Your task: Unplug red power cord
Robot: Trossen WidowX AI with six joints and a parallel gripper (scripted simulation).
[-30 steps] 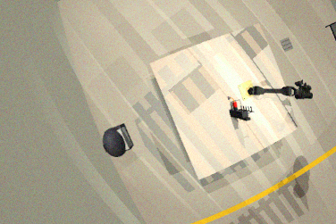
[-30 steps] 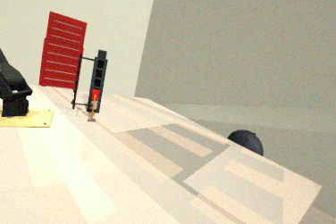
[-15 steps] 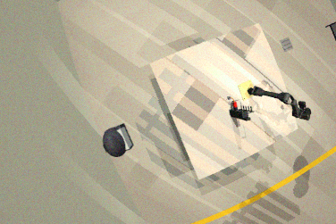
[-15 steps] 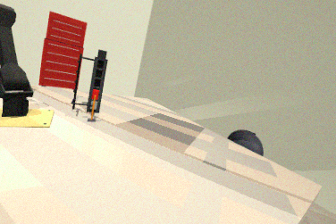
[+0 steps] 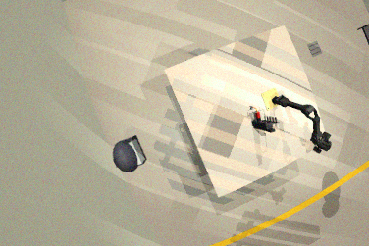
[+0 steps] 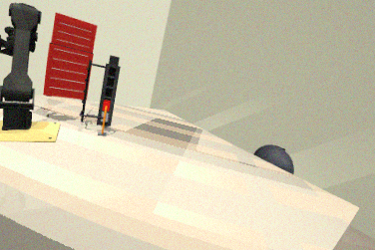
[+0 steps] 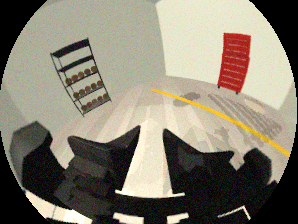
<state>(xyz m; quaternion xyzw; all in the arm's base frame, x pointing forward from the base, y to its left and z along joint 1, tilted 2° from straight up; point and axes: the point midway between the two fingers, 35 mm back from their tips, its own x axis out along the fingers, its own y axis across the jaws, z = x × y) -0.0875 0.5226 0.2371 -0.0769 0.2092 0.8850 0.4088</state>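
The black power strip (image 5: 264, 125) (image 6: 114, 87) stands upright on a thin black frame. The red plug (image 5: 258, 115) (image 6: 107, 105) sits at the strip's lowest socket. The cord (image 6: 105, 121) hangs from it as a thin orange line to the table top. Whether the plug is fully seated is too small to tell. My gripper (image 5: 321, 144) (image 7: 152, 129) is partly open and empty, well away from the strip, near the table edge on the arm's far side. In the wrist view neither plug nor strip shows between the fingers.
The arm's base stands on a yellow plate (image 5: 268, 97) (image 6: 46, 131) beside the strip. Past the table (image 5: 218, 182) are a red cabinet (image 6: 70, 56) (image 7: 234, 62), a shelf rack (image 7: 84, 78) and a dark round object (image 5: 126, 156) (image 6: 275, 157).
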